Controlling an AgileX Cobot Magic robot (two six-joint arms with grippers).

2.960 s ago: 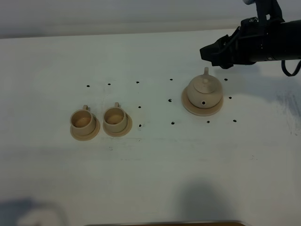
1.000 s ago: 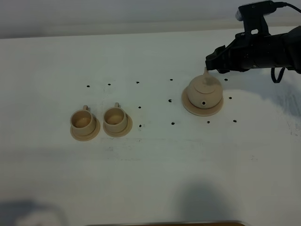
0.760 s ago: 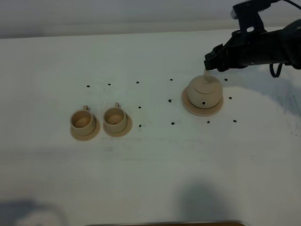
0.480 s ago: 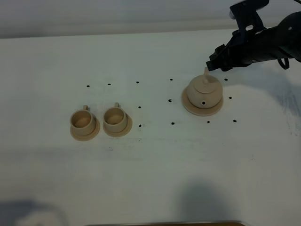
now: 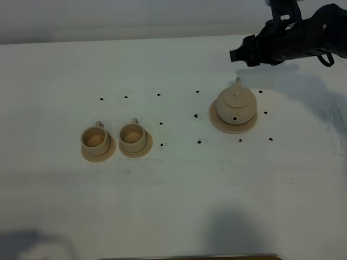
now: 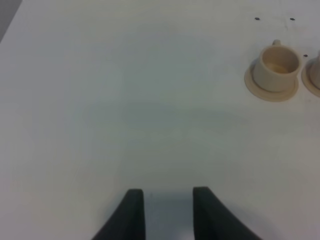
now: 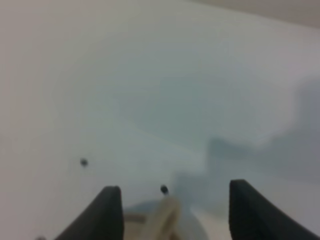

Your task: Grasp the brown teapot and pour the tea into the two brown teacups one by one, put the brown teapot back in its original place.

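Tan clay, the brown teapot sat on its wide saucer on the white desk. The right claw hung just beyond it toward the far edge, fingers spread wide, holding nothing. The two brown teacups stood side by side, well apart to the left. The left claw was parted and empty too.

R arm: matte black, bulky casing, thin black cable loop hanging off it. Left gripper and right gripper: dark, flat, blunt-tipped fingers, no markings.
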